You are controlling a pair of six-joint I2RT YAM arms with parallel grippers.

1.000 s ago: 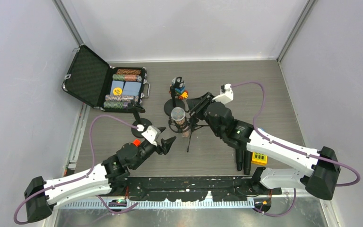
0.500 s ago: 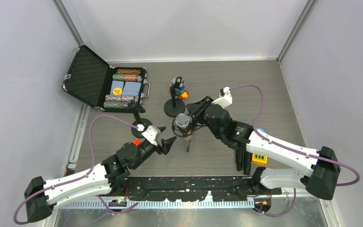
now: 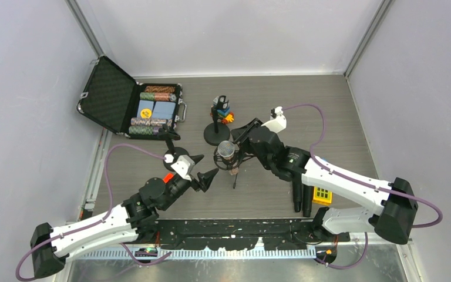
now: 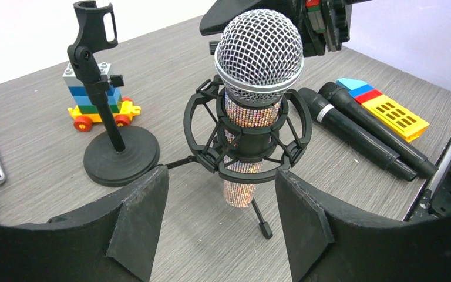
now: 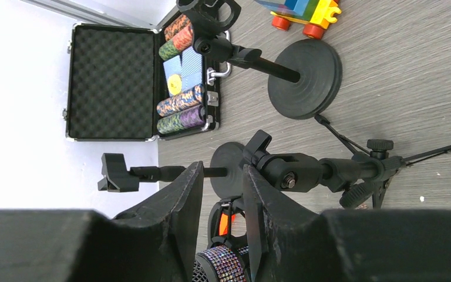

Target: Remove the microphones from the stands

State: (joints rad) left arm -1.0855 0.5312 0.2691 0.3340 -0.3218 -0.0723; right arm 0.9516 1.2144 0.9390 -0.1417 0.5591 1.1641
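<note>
At desk (image 3: 329,106) centre, the microphone (image 4: 258,53) sits upright in the shock mount of its tripod stand (image 4: 246,167), not out yet. Left end effector (image 3: 207,166) is wide open and aimed at the mic, close but not touching. Right end effector (image 5: 223,169) is up behind the mic head with a narrow gap between its fingers; can't tell if it's clamping anything. Empty round-base stand (image 4: 114,153) and toy brick train (image 4: 97,100) are behind. Two black mics (image 4: 364,132) lie on the right.

microphone (image 3: 225,150) seated in stand (image 3: 233,179) | left hand (image 3: 209,164) — spread, nearby
</note>
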